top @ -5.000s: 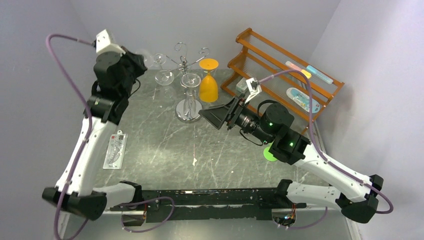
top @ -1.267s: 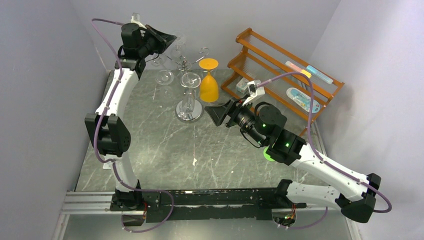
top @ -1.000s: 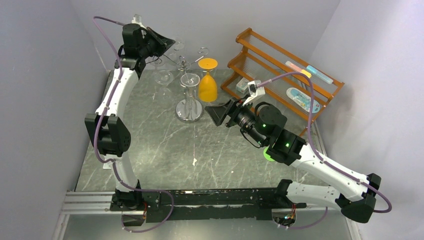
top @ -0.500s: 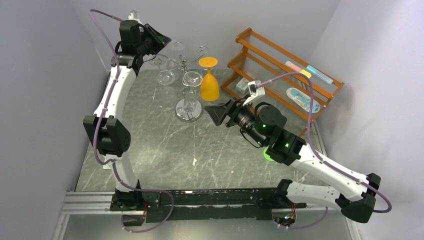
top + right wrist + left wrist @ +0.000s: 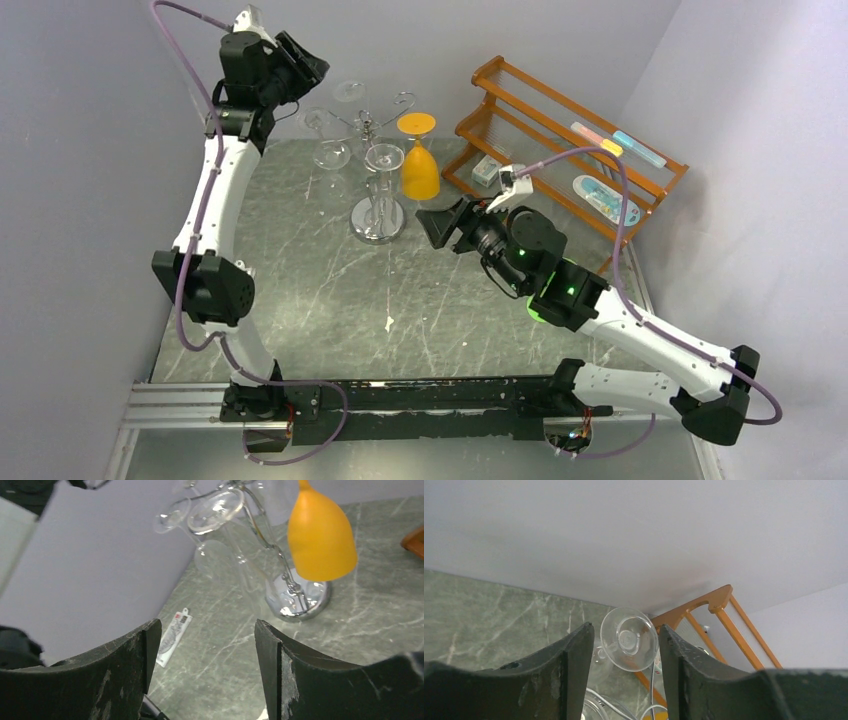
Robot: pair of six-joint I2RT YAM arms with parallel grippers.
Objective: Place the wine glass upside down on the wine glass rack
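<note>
Where the back arm of the rack (image 5: pixel 379 222) curls over, the wine glass (image 5: pixel 349 92) hangs with its round foot uppermost. I cannot pick out its bowl among the other clear glass. My left pincer (image 5: pixel 316 68) is raised high at the far left corner, just beside that foot and apart from it in the top view. It is spread wide and grips nothing. From my left wrist, the foot shows as a clear disc between my two dark fingers (image 5: pixel 574 670), beyond their tips.

Two more clear glasses (image 5: pixel 331 155) hang lower on the rack. An orange glass (image 5: pixel 418 165) hangs upside down on its right side.

My right pincer (image 5: pixel 437 226) is lower, near the rack's mirrored base on the right. It points at the base, fingers parted and empty. Through its gap I see the marbled table (image 5: pixel 225 645) and a small packet (image 5: pixel 171 636) lying flat. A wooden shelf (image 5: pixel 560 135) stands at the far right.
</note>
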